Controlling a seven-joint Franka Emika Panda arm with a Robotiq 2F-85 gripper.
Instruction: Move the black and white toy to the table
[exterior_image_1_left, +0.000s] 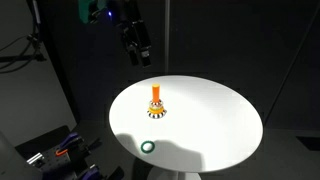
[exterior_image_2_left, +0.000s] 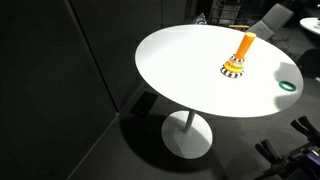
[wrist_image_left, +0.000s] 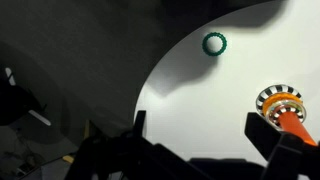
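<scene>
The black and white toy (exterior_image_1_left: 157, 112) is a striped ring lying around the base of the upright orange peg (exterior_image_1_left: 156, 96) near the middle of the round white table (exterior_image_1_left: 210, 125). It also shows in an exterior view (exterior_image_2_left: 233, 69) and in the wrist view (wrist_image_left: 279, 100). My gripper (exterior_image_1_left: 141, 57) hangs high above the table's far edge, well apart from the toy. In the wrist view its fingers (wrist_image_left: 198, 125) are spread wide with only bare table between them, the toy beyond the right finger.
A plain green ring (exterior_image_1_left: 148, 146) lies near the table's edge, also visible in an exterior view (exterior_image_2_left: 288, 86) and in the wrist view (wrist_image_left: 214, 44). Dark floor surrounds the table. Equipment (exterior_image_1_left: 60, 148) stands on the floor beside it.
</scene>
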